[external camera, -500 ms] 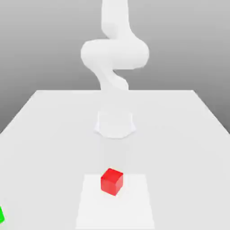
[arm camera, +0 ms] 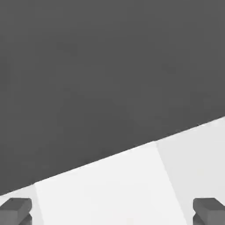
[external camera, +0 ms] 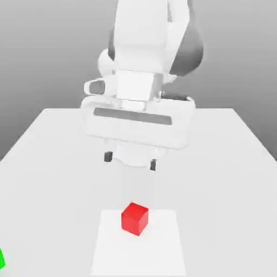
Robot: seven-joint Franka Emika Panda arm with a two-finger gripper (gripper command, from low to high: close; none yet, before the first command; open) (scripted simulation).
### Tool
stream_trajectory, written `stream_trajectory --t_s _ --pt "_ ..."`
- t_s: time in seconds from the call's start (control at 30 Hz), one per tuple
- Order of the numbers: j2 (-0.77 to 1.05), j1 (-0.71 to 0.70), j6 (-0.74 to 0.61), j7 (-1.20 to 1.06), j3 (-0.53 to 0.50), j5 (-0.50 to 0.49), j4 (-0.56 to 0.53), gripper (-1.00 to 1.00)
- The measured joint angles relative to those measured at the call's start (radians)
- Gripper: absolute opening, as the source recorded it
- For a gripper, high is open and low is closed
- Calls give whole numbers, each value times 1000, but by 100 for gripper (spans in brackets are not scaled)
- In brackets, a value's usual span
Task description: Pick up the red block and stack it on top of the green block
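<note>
The red block [external camera: 134,218], a small glossy cube, sits on a brighter white square patch [external camera: 162,254] near the table's front. At the exterior view's lower left edge a sliver of the green block [external camera: 1,259] shows. My gripper [external camera: 131,160] hangs open above the table, behind and higher than the red block, its two dark fingertips [external camera: 108,157] set wide apart with nothing between them. In the hand view the gripper [arm camera: 112,210] shows both fingertips [arm camera: 15,210] at the picture's corners on either side of the white patch [arm camera: 110,189].
The white table [external camera: 227,162] stretches wide around the blocks. The arm's large white hand and wrist [external camera: 138,116] loom over the table's middle. Beyond the table edge lies dark grey floor [arm camera: 88,66].
The arm has swung forward and down: half a second ago only its base and upper links showed, now the hand with open fingers hangs over the table behind the red block. Neither block has moved.
</note>
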Motion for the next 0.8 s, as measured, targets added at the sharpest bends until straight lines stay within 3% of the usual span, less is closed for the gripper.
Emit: stream_trajectory --t_s 0.13,0.4,0.43,0.63,0.8 --pt "158 1 116 43 -1 52 -81 0" --pt "371 48 295 115 -72 -37 -60 0" --pt "395 61 315 121 -87 -46 -58 -100" --pt "407 65 327 127 -94 -55 -56 -100" --pt "309 40 244 94 -55 -5 -67 -100"
